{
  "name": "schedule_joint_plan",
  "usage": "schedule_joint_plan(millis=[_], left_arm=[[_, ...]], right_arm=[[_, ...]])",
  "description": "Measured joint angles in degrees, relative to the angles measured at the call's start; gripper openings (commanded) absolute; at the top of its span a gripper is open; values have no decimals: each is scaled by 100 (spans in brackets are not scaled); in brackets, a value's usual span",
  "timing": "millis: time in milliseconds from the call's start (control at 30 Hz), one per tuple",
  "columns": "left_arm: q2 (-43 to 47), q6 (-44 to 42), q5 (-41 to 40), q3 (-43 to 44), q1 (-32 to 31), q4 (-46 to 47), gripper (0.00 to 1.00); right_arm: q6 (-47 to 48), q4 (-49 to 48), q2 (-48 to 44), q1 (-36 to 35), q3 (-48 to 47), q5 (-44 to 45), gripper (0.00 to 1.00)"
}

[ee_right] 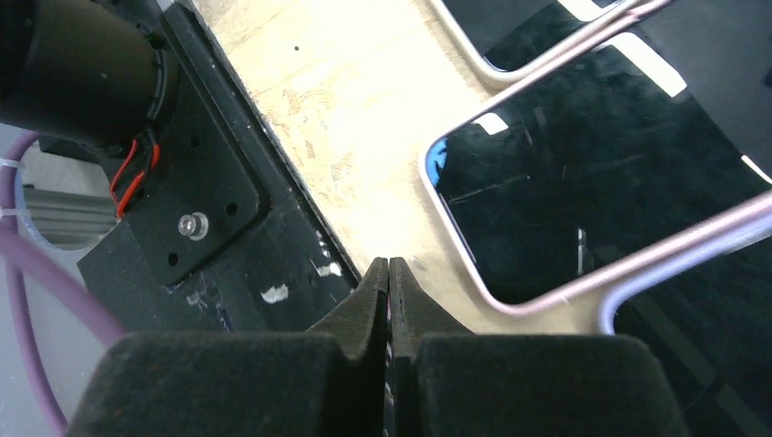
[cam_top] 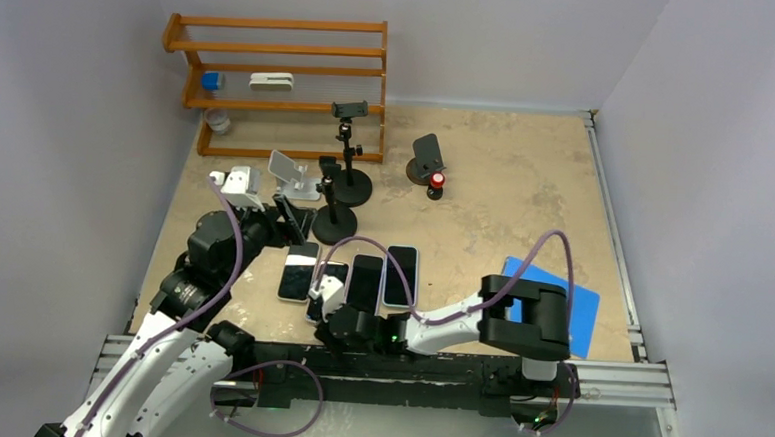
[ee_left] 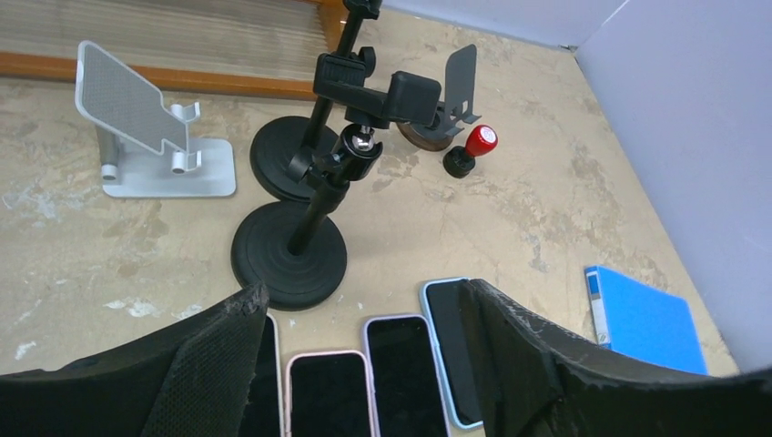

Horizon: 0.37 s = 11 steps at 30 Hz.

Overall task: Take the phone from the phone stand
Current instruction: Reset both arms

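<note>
The left claw (ee_left: pixel 364 293) hangs just on the near side of the black phone stand (ee_left: pixel 289 255), its jaws spread wide with nothing between them. Four phones (cam_top: pixel 365 282) lie flat, side by side on the table (cam_top: pixel 484 204) in front of that stand's base, beneath the claw. The right claw (ee_right: pixel 389 273) is pinched tight on nothing, low by the phones' near ends, farther from the stand.

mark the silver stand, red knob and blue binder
silver stand (ee_left: pixel 129 102): left wrist view, tilted back plate.
red knob (ee_left: pixel 481 140): left wrist view, red cap.
blue binder (ee_left: pixel 648 320): left wrist view, front cover.
</note>
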State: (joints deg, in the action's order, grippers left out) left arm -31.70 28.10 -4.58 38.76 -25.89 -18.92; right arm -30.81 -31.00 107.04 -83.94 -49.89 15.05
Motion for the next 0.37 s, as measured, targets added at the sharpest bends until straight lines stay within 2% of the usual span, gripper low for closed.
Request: schedule_joint_plan(millis=[133,200,367], left_arm=[[-83,358,-214,0,0,2,80],[-164,599,-363,13,0,-15,81],[-354,929,-560,142,0,-105,84]], right_arm=[[-28,-105,-780,-2,564,374,29],[-57,-109,-1268,0,743,671,40],[-59,-173,-1941,0,767,1298,57]])
